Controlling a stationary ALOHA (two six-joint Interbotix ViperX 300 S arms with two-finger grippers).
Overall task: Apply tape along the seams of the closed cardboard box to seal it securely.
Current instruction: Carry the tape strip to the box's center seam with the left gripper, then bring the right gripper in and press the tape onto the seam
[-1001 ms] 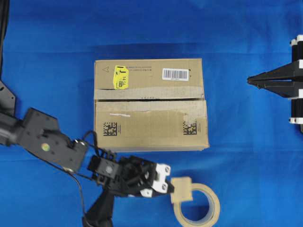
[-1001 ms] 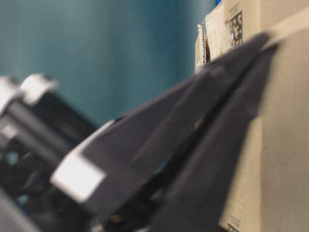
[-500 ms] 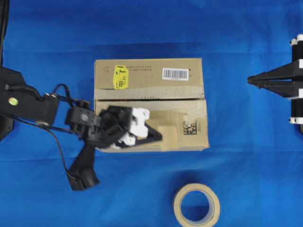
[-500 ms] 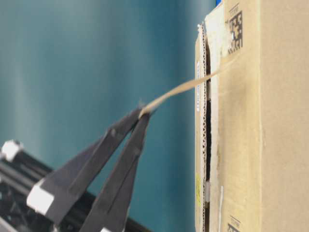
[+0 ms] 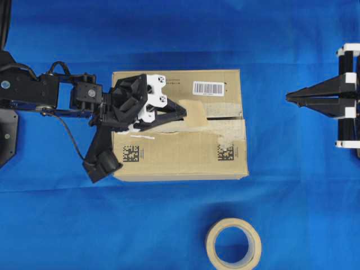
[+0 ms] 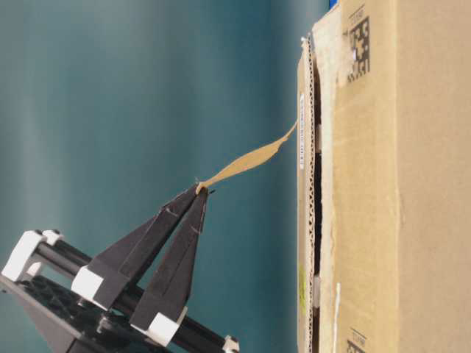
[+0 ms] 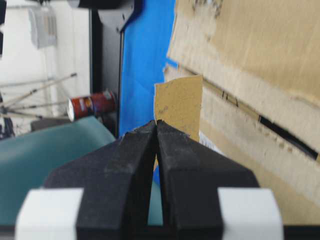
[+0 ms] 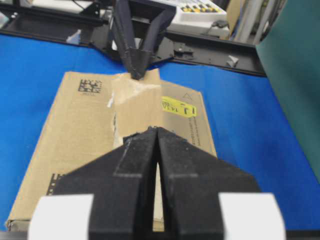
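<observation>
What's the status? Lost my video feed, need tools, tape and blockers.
Left tool shut on short tan paper tape piece, held above brown cardboard box seam. Right tool shut, empty, off to the side. Nothing blocking.

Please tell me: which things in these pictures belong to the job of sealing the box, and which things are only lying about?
Belonging to the job:
- cardboard box
- its seam
- piece of tape, pinched in the left gripper
- right gripper, shut, beside the box

Only lying about:
- tape roll
- blue cloth
</observation>
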